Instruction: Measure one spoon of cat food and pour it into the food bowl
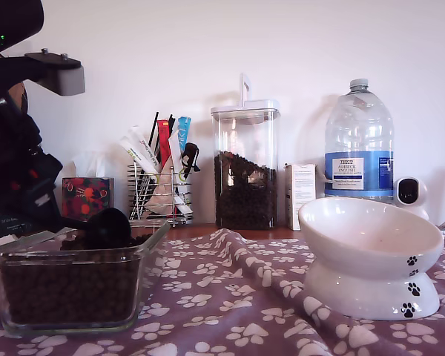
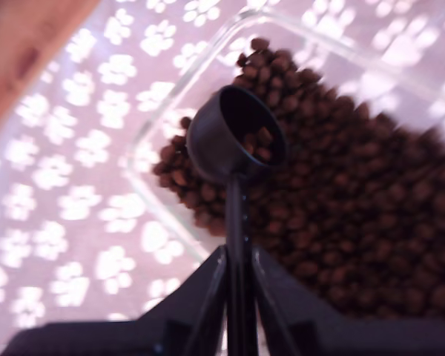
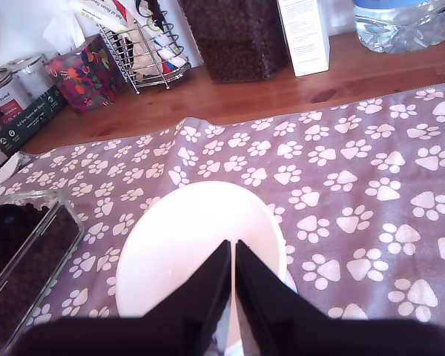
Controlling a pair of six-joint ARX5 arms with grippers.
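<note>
My first gripper [image 2: 237, 254] is shut on the long handle of the black spoon [image 2: 236, 137]. The spoon's round cup lies on the cat food [image 2: 341, 200] in a square clear glass dish [image 2: 144, 133], with a few pellets inside it. At the exterior view's left, the dark arm holds the spoon [image 1: 107, 226] over that dish [image 1: 154, 239]. The white food bowl [image 1: 371, 237] with black paw prints stands at the exterior view's right, its inside bare. My second gripper [image 3: 231, 256] hangs above the bowl [image 3: 185, 237], jaws together with nothing between them, and does not show in the exterior view.
A purple paw-print cloth [image 1: 230, 297] covers the table's front. Along the back wall stand a tissue box [image 1: 87, 196], a wire rack [image 1: 159, 189] of utensils, a tall clear canister [image 1: 245, 185] of kibble, a small white box [image 1: 300, 193], a water bottle [image 1: 358, 148] and a small white device [image 1: 409, 193].
</note>
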